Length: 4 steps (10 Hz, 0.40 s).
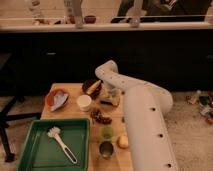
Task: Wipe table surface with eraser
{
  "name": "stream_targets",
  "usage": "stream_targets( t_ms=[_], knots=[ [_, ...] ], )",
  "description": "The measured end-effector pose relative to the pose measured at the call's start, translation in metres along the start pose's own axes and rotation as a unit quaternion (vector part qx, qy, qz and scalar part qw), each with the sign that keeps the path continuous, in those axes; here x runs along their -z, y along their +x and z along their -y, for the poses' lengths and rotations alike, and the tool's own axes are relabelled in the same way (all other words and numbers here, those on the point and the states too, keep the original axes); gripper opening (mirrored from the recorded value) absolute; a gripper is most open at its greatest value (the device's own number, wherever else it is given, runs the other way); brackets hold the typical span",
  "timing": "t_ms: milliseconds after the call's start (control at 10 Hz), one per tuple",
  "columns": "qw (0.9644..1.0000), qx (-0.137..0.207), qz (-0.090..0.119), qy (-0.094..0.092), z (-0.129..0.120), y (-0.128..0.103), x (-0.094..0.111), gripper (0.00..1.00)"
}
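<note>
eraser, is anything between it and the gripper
Nothing visible does. The gripper hangs right over the eraser on the table surface; the white cup stands off to the side.

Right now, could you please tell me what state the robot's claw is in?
Claw: down at the light tan rectangular wooden tabletop, beside the dark round bowl; open, closed or holding something cannot be told.

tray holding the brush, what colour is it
Green tray, seen in the camera view. The gripper hangs over the table beside the dark bowl.
</note>
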Motion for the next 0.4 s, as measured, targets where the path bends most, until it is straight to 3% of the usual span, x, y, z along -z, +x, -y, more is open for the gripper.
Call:
stream_targets(
  t_ms=[400],
  knots=[
    [0.9997, 0.012, 0.018, 0.007, -0.026, 0.02, 0.008, 0.0]
  ],
)
